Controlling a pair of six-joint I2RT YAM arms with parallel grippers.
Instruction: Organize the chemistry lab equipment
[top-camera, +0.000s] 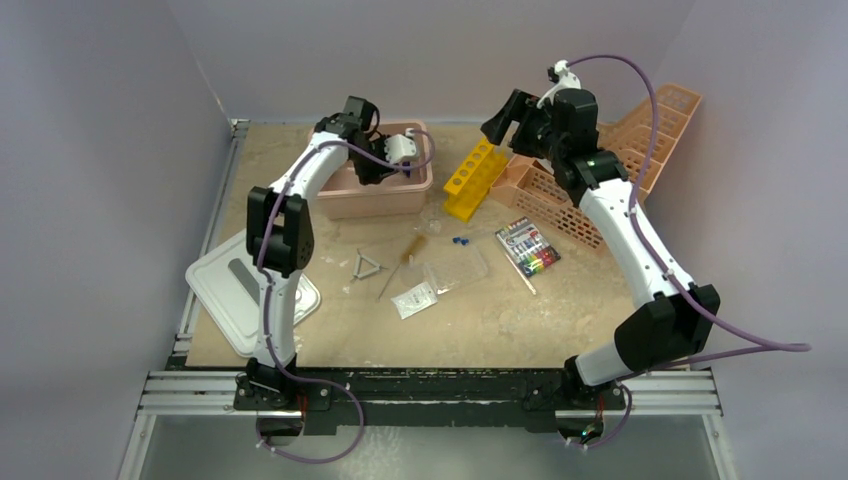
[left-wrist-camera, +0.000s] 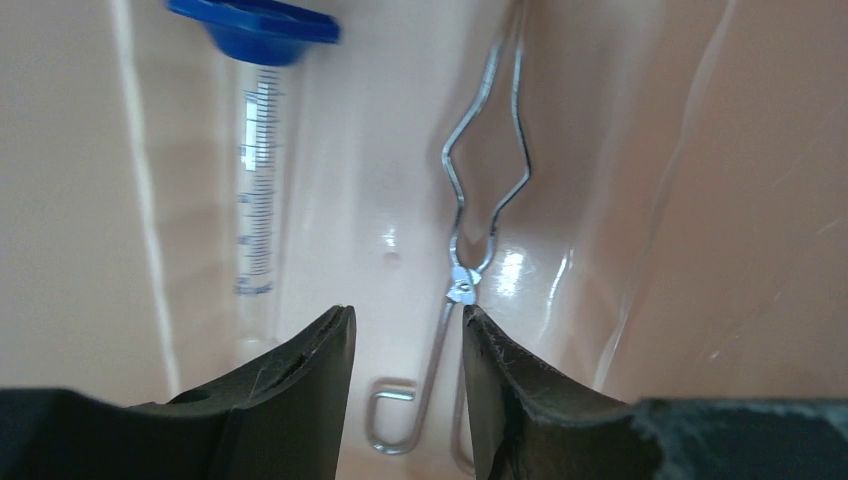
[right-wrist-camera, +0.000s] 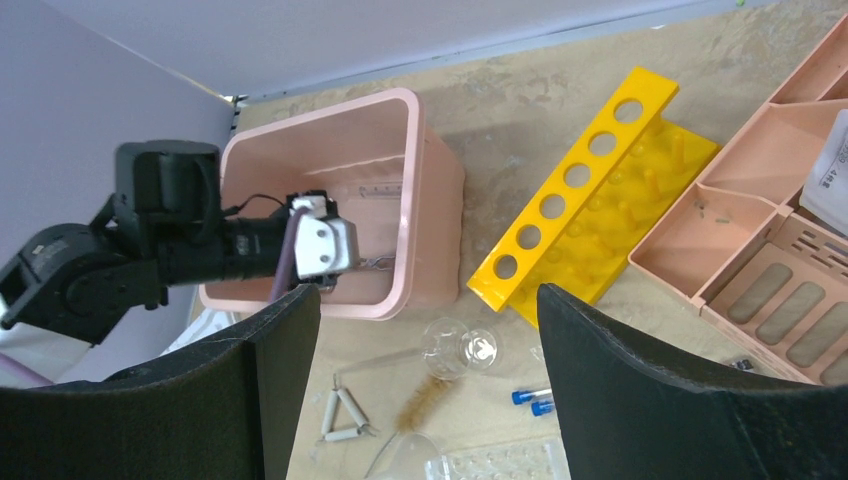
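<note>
Left wrist view: deep in pink bin, with left gripper parted, clamping nothing; silver tongs flat on bin floor, just beyond fingertips, in line with gap. Right gripper spread wide, empty.

Left tool ajar, right tool wide-open

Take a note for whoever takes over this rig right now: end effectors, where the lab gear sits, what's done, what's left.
Left end effector: open, down inside the pink bin. The metal tongs lie ungripped on the bin floor below it.
Right end effector: open, empty, raised near the yellow rack.
Done: tongs and a graduated tube with a blue end are in the bin.
Left: wire triangle, bristle brush, clear bag, well plate and small blue-capped tubes lie loose on the table.
</note>
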